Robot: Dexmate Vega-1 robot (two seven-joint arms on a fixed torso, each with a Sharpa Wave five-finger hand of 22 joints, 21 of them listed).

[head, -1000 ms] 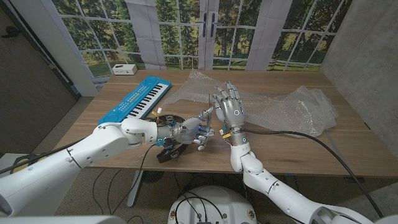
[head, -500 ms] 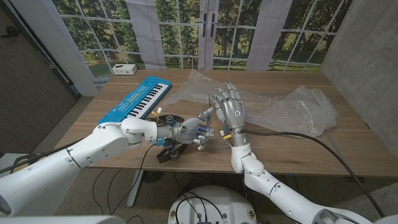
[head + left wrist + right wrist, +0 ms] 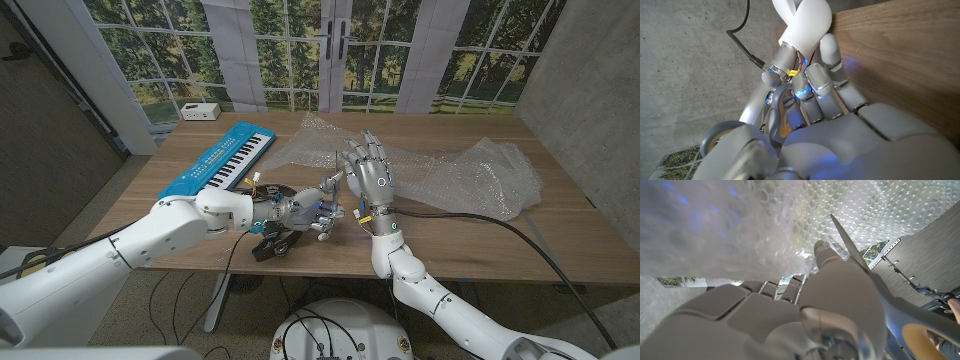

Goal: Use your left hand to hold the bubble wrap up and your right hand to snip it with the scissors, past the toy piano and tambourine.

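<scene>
Just beyond the upright right hand (image 3: 367, 176), bubble wrap (image 3: 470, 175); left hand (image 3: 312, 210) curled round scissors

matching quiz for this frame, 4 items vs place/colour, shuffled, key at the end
Things:
1. toy piano
2. bubble wrap
3. scissors
4. white box

Place or colour:
A. clear, spread over the middle and right of the table
B. grey blade alongside the right hand, up against the wrap
C. blue, on the table's left part
D. on the table's far left corner

Pairs: 1-C, 2-A, 3-B, 4-D
</scene>
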